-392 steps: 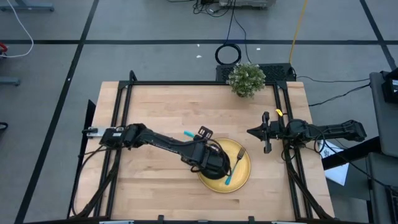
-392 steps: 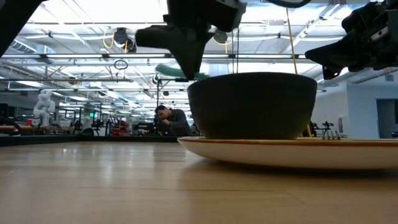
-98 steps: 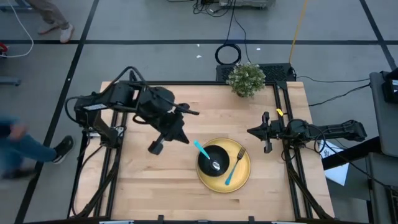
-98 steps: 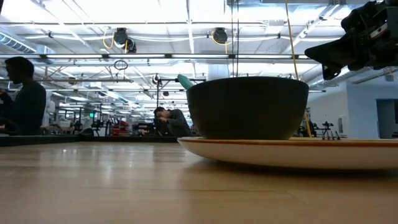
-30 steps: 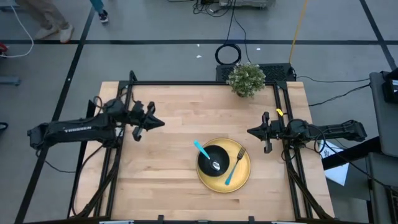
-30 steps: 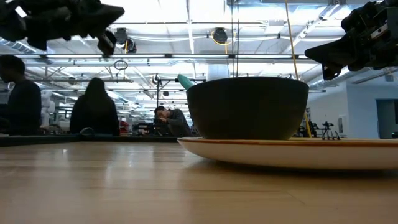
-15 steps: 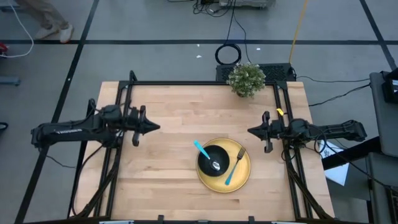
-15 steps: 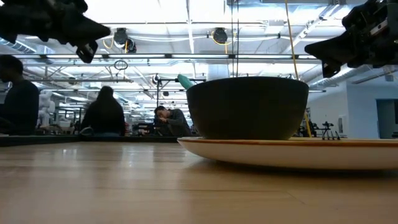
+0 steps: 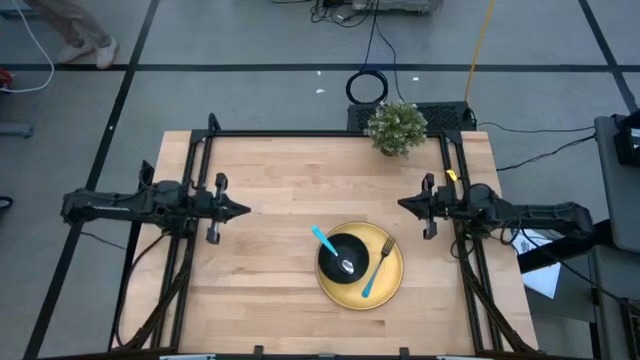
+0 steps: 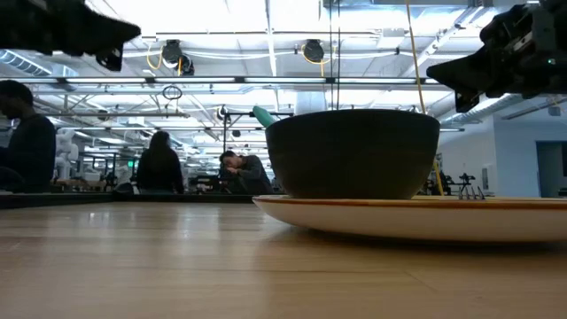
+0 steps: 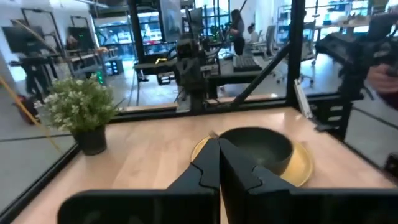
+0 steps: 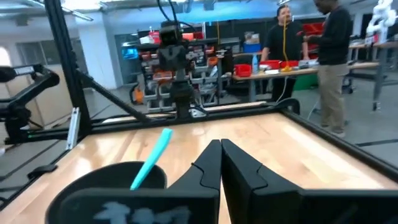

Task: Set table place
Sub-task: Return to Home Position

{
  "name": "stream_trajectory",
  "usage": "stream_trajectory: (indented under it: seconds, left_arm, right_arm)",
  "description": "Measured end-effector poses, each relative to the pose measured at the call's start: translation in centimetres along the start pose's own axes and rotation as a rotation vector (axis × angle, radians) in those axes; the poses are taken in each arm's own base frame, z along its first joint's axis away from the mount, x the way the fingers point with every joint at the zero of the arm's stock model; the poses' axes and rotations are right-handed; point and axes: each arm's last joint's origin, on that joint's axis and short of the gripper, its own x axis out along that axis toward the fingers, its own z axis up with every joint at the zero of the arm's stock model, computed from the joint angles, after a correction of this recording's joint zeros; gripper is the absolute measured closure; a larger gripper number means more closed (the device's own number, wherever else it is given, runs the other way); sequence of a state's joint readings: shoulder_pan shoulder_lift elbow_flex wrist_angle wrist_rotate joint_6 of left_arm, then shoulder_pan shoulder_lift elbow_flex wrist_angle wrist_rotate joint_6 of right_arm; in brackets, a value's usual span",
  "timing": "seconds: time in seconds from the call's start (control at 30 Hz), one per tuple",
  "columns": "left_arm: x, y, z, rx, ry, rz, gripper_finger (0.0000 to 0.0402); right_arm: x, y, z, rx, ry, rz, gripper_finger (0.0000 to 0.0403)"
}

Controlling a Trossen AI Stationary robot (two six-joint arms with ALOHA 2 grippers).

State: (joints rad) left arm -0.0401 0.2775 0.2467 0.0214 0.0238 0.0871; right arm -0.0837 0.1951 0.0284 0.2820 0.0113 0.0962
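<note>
Flanking the plate (image 9: 340, 293), left hand (image 9: 243, 210) and right hand (image 9: 403, 207) (both closed); spoon (image 9: 322, 238) in bowl (image 9: 335, 270), fork (image 9: 375, 270) beside

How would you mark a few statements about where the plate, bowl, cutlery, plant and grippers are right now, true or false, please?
1. The bowl sits on the plate. True.
2. The spoon lies flat on the bare table. False: its end is in the bowl, and its handle sticks out over the rim.
3. The fork lies on the plate, on the bowl's right-arm side. True.
4. The left gripper holds the fork. False: it is shut on nothing near the table's left edge. The right gripper is likewise shut near the right edge.
5. The plant stands on the plate. False: it stands at the table's far edge.
</note>
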Motion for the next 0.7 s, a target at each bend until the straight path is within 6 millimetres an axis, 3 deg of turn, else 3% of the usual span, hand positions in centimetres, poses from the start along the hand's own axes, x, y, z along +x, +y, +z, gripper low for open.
stream_trajectory:
  seconds: [0.37, 0.7]
  left_arm:
    - [-0.1, 1.6, -3.9, 0.004, 0.005, 0.148, 0.0401]
    - [-0.6, 2.3, -3.9, -0.048, -0.02, 0.106, 0.0401]
  right_arm:
    - [0.4, -1.0, 0.1, 0.015, -0.001, -0.017, 0.0403]
    - [0.4, -0.9, 0.7, 0.037, -0.07, 0.037, 0.0403]
